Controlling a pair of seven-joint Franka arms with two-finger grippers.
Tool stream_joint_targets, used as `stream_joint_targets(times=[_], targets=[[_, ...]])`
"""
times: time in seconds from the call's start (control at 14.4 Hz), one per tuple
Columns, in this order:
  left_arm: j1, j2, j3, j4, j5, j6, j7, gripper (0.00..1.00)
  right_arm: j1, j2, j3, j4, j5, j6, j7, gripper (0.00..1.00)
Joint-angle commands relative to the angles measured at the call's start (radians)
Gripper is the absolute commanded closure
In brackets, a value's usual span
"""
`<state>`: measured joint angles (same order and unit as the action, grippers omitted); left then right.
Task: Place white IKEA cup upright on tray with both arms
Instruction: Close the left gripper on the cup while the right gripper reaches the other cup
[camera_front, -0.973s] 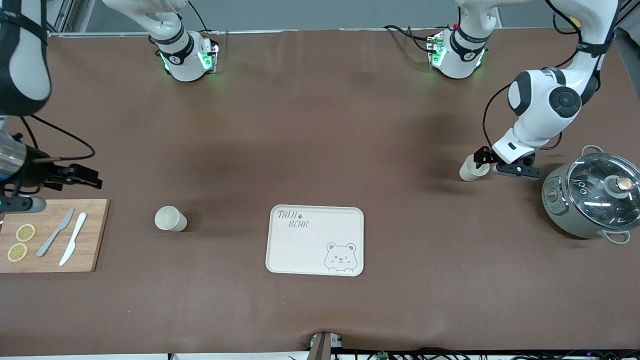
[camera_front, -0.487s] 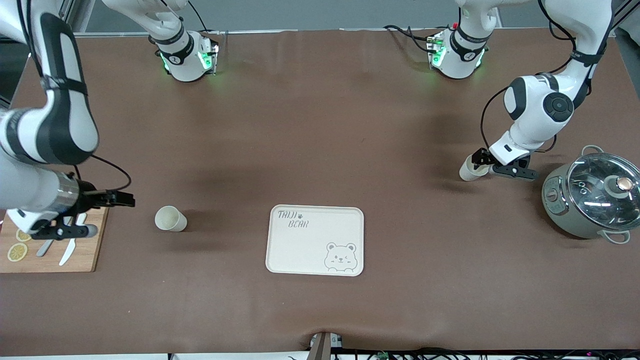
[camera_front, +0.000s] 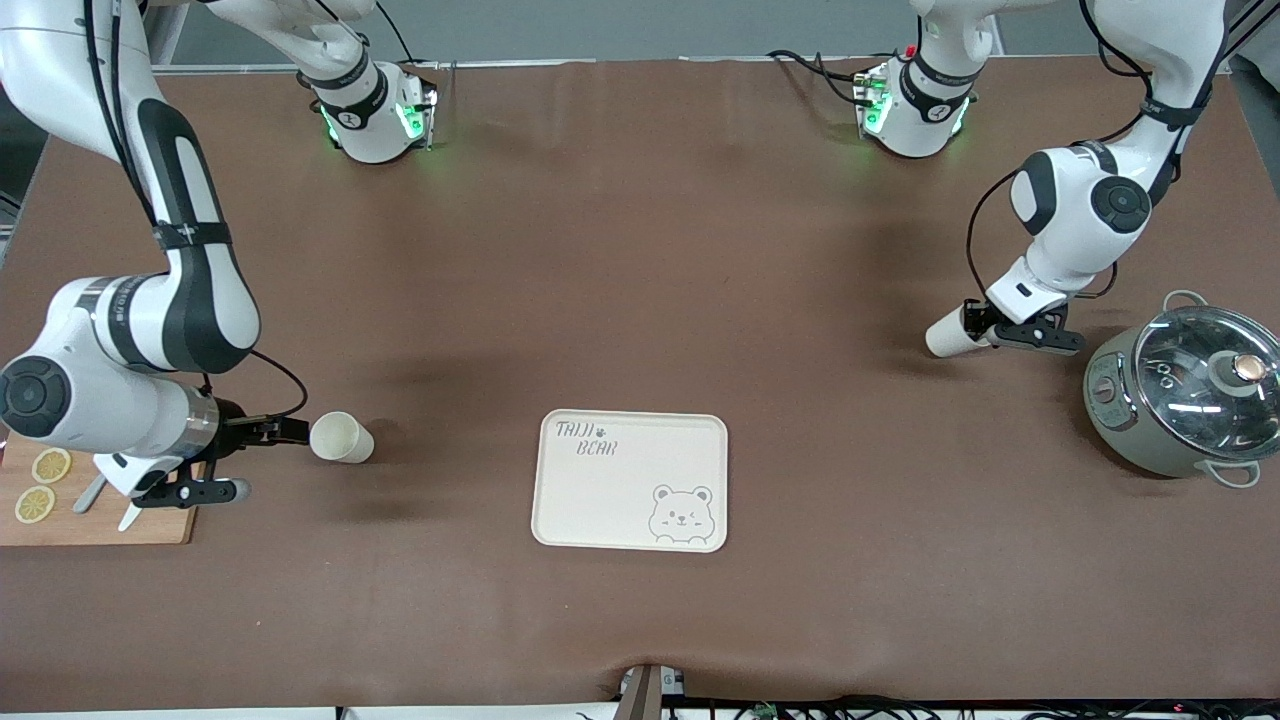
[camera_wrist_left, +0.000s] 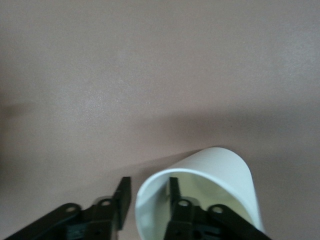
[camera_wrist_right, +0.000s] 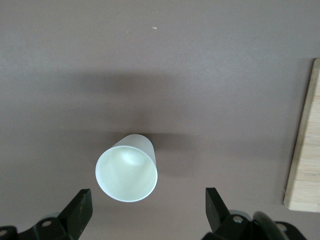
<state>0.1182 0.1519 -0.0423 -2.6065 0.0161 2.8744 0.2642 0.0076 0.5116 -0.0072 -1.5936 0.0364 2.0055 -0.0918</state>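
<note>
Your left gripper (camera_front: 978, 325) closing on rim of smooth white cup (camera_front: 945, 336): one black finger (camera_wrist_left: 174, 192) inside mouth, other outside wall; cup tilted, toward left arm's end from tray (camera_front: 630, 481), farther from front camera.

Your right gripper (camera_front: 293, 431) spread wide, well above second white cup (camera_front: 341, 437), tapered, upright on matte brown table (camera_front: 640, 250), toward right arm's end from tray.

Tray cream, rounded corners, raised rim, bear drawing.

The right arm (camera_front: 120, 340) covers part of the cutting board (camera_front: 150, 520) and most of its two knives (camera_front: 100, 492).
</note>
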Motion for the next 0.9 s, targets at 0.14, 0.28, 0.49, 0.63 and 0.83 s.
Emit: stream_joint_targets(times=[0.14,0.28,0.49,0.63,0.83], targets=[[0.008,-0.023,-0.007,-0.024,-0.018,0.031,0.026,1.00,-0.046,0.011,0.001,-0.064,0.008,0.083,-0.124,0.00],[0.006,-0.028,-0.007,-0.020,-0.018,0.029,0.018,1.00,-0.046,0.011,0.001,-0.104,0.008,0.139,-0.131,0.00],[-0.005,-0.029,-0.016,0.018,-0.018,0.019,-0.035,1.00,-0.043,0.027,0.001,-0.124,0.010,0.197,-0.129,0.00],[-0.012,-0.025,-0.063,0.089,-0.018,-0.053,-0.121,1.00,-0.040,0.034,0.003,-0.128,0.011,0.214,-0.129,0.00],[-0.043,0.000,-0.158,0.317,-0.018,-0.330,-0.329,1.00,-0.038,0.038,0.003,-0.128,0.011,0.214,-0.129,0.00]])
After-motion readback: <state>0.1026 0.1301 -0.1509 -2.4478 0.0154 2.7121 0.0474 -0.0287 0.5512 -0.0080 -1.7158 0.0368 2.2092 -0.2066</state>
